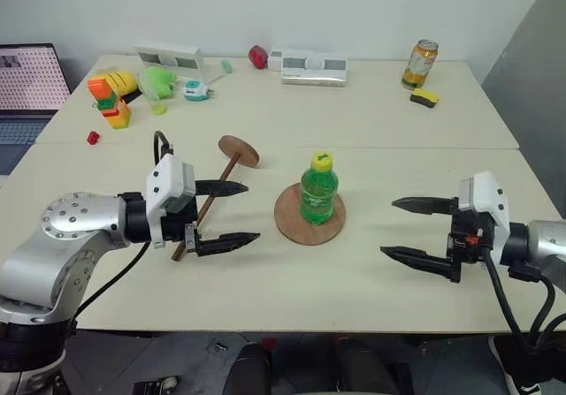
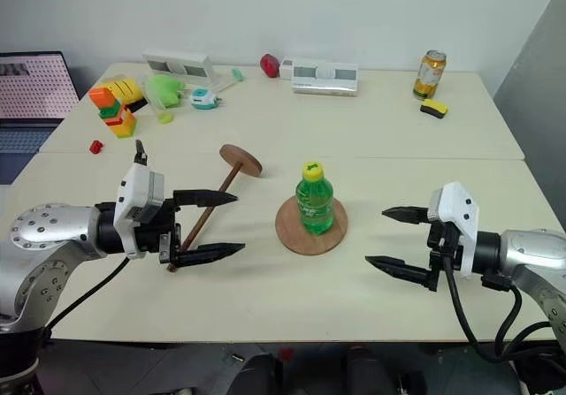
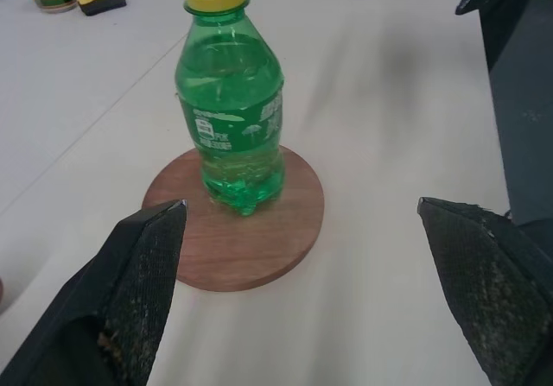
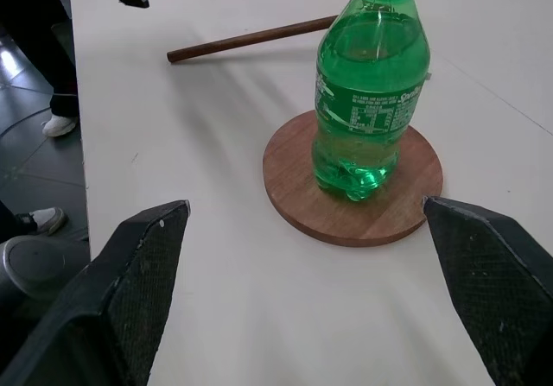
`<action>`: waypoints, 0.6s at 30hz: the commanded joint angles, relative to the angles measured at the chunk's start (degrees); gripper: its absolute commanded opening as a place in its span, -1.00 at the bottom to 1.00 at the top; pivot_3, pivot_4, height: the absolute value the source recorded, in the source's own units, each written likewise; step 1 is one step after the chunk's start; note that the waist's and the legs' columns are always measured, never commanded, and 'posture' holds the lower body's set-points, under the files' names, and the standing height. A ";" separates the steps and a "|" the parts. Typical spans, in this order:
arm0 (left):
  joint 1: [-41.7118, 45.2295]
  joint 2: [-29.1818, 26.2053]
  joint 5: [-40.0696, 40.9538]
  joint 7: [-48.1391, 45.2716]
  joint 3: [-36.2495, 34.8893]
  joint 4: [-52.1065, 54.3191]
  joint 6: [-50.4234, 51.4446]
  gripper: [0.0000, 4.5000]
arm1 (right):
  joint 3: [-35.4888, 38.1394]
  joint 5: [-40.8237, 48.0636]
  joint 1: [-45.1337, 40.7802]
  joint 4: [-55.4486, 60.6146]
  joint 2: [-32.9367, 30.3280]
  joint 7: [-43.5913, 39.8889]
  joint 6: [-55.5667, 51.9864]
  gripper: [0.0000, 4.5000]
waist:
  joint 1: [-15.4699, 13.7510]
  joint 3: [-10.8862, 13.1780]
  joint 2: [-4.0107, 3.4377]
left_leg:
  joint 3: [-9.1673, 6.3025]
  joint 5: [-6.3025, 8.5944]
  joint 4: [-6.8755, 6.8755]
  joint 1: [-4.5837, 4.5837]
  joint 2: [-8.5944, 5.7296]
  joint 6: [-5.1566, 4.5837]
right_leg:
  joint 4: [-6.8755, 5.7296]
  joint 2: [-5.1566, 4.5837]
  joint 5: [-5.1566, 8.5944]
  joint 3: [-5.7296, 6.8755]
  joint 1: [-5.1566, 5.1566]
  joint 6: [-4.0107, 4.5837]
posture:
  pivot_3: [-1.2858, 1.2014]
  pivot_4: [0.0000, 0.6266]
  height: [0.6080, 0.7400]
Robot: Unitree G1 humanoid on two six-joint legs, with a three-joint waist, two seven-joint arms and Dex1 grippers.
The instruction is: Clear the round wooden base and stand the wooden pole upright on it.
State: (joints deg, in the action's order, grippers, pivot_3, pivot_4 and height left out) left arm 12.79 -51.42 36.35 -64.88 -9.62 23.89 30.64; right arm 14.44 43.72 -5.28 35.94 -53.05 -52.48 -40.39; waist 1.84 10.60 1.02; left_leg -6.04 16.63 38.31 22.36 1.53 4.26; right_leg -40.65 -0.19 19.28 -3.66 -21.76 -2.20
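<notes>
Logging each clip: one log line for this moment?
round wooden base: green bottle on it | wooden pole: lying on table | left gripper: open, empty | right gripper: open, empty

Matt wooden base, glossy plastic bottle, smooth wooden pole

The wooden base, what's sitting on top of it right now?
A green bottle with a yellow cap stands upright on the base, slightly off centre. It covers the middle of the disc, so the centre can't be seen. The rest of the base is bare.

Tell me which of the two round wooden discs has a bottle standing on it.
The larger flat reddish-brown wooden disc carries the green plastic bottle; the smaller disc is fixed to the thin rod.
</notes>
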 commanded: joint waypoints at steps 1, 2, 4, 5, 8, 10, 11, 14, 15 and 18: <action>-0.62 -0.66 2.09 -0.74 -2.22 1.91 -0.31 0.99 | 0.44 -0.06 -0.92 0.81 -0.29 0.03 1.10 1.00 | -0.03 0.00 0.00 | 0.00 0.00 0.00 0.00 0.00 0.00 | 0.00 0.00 0.00 0.00 0.00 0.00 | 0.03 -0.52 1.00; -1.04 -0.64 1.63 -0.64 -2.17 2.24 -0.74 0.99 | 0.17 -0.34 -1.39 0.44 -0.12 0.34 1.25 1.00 | -0.04 0.00 0.00 | 0.00 0.00 0.00 0.00 0.00 0.00 | 0.01 0.00 0.00 0.01 0.00 0.00 | 0.03 -0.52 1.00; -1.44 -0.59 1.21 -0.39 -2.09 2.47 -1.23 0.99 | -0.28 -0.68 -2.15 -0.19 0.12 0.73 1.30 1.00 | -0.02 0.00 0.00 | 0.01 0.00 -0.01 -0.01 0.00 0.00 | 0.02 0.00 0.00 -0.01 0.01 0.00 | 0.03 -0.52 1.00; -1.57 -0.44 0.91 -0.66 -1.86 2.35 -1.94 0.99 | -0.82 -1.42 -2.53 -0.72 0.30 0.87 1.70 1.00 | -0.02 0.00 0.00 | 0.00 0.00 -0.01 -0.01 0.00 0.00 | 0.02 0.00 0.00 0.00 0.01 0.00 | 0.03 -0.52 1.00; -0.80 1.34 -0.20 1.21 -1.03 1.28 -3.35 0.99 | -2.42 -2.57 -4.13 -2.43 1.46 1.93 1.84 1.00 | -0.02 0.00 0.00 | 0.01 0.00 -0.02 -0.02 0.00 0.00 | 0.02 0.00 0.00 -0.01 0.01 0.00 | 0.03 -0.52 1.00; -0.31 2.33 -0.45 2.21 -0.35 1.07 -3.86 0.99 | -3.92 -3.52 -5.66 -3.40 2.44 2.76 2.06 1.00 | -0.03 0.00 0.00 | 0.01 0.00 -0.02 -0.02 0.00 0.00 | 0.04 0.00 0.00 -0.01 0.01 0.00 | 0.03 -0.52 1.00; -0.07 2.83 -0.20 2.71 -0.22 1.13 -3.79 0.99 | -4.40 -3.43 -6.40 -3.64 2.93 2.97 1.95 1.00 | -0.01 0.00 0.00 | 0.01 0.00 -0.02 -0.02 0.00 0.00 | 0.04 0.00 0.00 -0.01 0.02 0.00 | 0.03 -0.52 1.00; 0.19 3.41 -0.67 2.86 -0.02 1.13 -4.84 0.99 | -5.42 -3.72 -7.44 -3.91 3.40 2.78 1.90 1.00 | -0.01 0.00 0.00 | 0.00 0.00 -0.04 -0.02 0.01 0.00 | 0.04 0.00 0.00 0.00 0.01 0.00 | 0.03 -0.52 1.00; 0.15 3.51 -0.86 2.86 -0.01 1.06 -5.18 0.99 | -5.62 -3.91 -7.57 -3.96 3.48 2.73 1.89 1.00 | -0.04 0.00 0.00 | 0.00 0.00 -0.06 -0.02 0.00 0.00 | 0.05 0.00 0.00 0.00 0.01 0.00 | 0.03 -0.52 1.00; -0.25 4.34 -0.61 3.43 -0.34 1.13 -6.07 0.99 | -6.04 -4.09 -7.94 -4.11 3.85 2.73 1.81 1.00 | -0.04 0.00 0.00 | 0.00 0.00 -0.10 -0.02 0.00 0.00 | 0.10 -0.01 0.00 0.00 0.01 0.00 | 0.03 -0.52 1.00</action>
State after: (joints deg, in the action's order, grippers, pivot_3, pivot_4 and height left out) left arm 12.04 -47.70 35.68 -61.86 -9.15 24.12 26.29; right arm 7.89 39.46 -12.11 31.18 -49.31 -49.70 -39.42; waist 1.80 10.60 1.02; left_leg -6.04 16.63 38.20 22.35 1.54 4.26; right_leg -40.54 -0.19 19.28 -3.65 -21.74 -2.20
